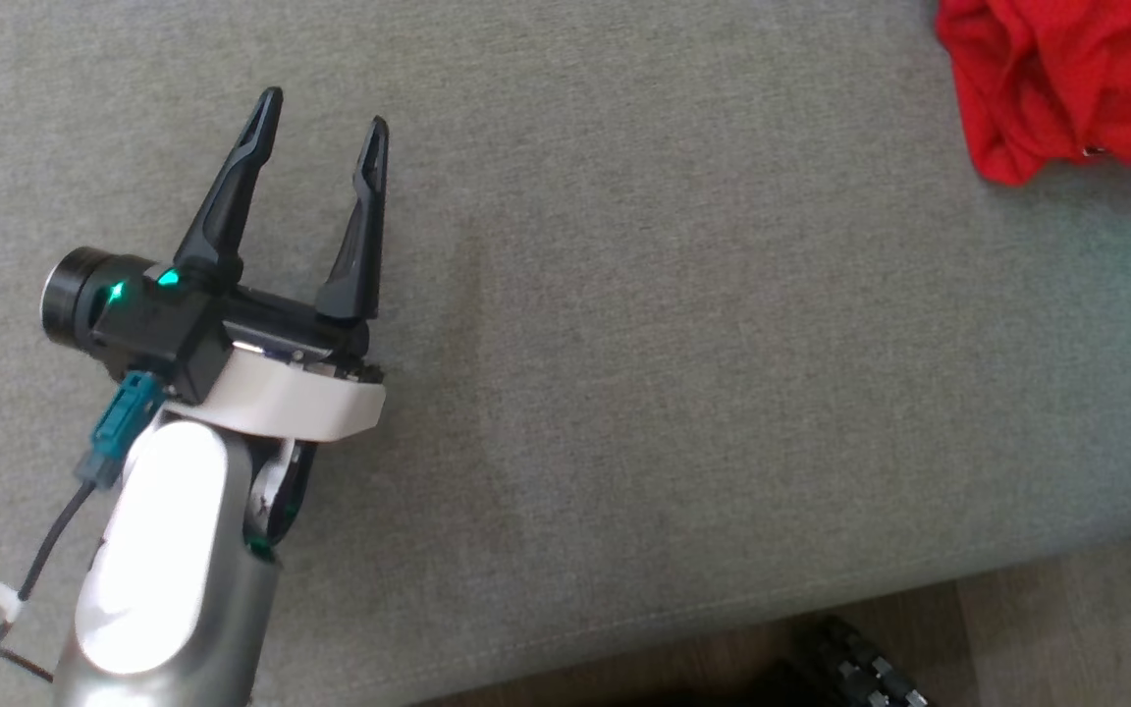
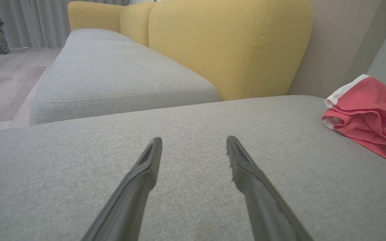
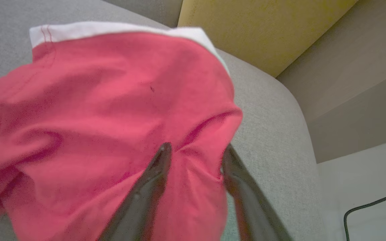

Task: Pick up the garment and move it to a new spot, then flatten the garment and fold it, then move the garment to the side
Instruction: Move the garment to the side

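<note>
**Left gripper wide, garment at far right**

My left gripper (image 1: 325,108) hovers over the grey cushion (image 1: 673,344), spread wide and holding nothing. The red garment (image 1: 1066,79) lies bunched at the cushion's far right. My right gripper (image 3: 196,147) is against it, fingers part-way apart; I cannot tell whether they grip the cloth.

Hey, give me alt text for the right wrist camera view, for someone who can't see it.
A crumpled red garment with white trim lies on a grey sofa cushion, cloth between the parted jaws of the right gripper. A yellow backrest rises behind.
</note>
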Available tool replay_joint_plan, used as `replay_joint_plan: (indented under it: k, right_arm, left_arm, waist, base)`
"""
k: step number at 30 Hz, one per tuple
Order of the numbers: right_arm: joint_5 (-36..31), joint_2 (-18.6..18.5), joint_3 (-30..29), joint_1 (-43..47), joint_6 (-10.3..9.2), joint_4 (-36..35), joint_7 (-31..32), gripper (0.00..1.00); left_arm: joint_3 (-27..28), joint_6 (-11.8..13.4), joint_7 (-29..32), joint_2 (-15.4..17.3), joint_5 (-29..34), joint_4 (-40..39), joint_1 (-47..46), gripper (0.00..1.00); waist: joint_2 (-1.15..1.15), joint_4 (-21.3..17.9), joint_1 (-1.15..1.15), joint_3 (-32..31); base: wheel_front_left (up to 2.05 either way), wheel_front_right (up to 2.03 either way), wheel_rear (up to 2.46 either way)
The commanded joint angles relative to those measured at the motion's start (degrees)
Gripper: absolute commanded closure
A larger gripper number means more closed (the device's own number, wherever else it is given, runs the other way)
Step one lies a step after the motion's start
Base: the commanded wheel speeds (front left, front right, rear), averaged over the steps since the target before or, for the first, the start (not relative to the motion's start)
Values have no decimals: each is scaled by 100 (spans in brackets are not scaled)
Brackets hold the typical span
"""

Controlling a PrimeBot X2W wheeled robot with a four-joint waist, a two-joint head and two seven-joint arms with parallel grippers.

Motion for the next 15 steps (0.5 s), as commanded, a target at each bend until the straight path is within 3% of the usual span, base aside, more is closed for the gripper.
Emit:
replay_joint_plan:
  k: [1,7,11,15]
  right_arm:
    - [-22,-143,-109,104,-4,-66,-96,0]
    - [-278,330,-914,248,-4,228,-301,0]
    - [-462,934,-1781,629,-4,198,-545,0]
    - [-783,1661,-2460,1256,-4,-335,-738,0]
  left_arm:
    - [152,9,-28,128,45,-216,-154,0]
    - [177,47,-28,185,18,-199,-96,0]
    - [175,69,-28,178,-31,-119,-4,0]
    - [205,115,-28,150,-114,-36,168,0]
  waist:
    - [0,-20,0,-8]
    - [0,-141,0,-104]
    - [0,-172,0,-320]
    - [0,-170,0,-610]
  base:
    - [0,0,0]
    - [0,0,0]
    - [0,0,0]
    - [0,0,0]
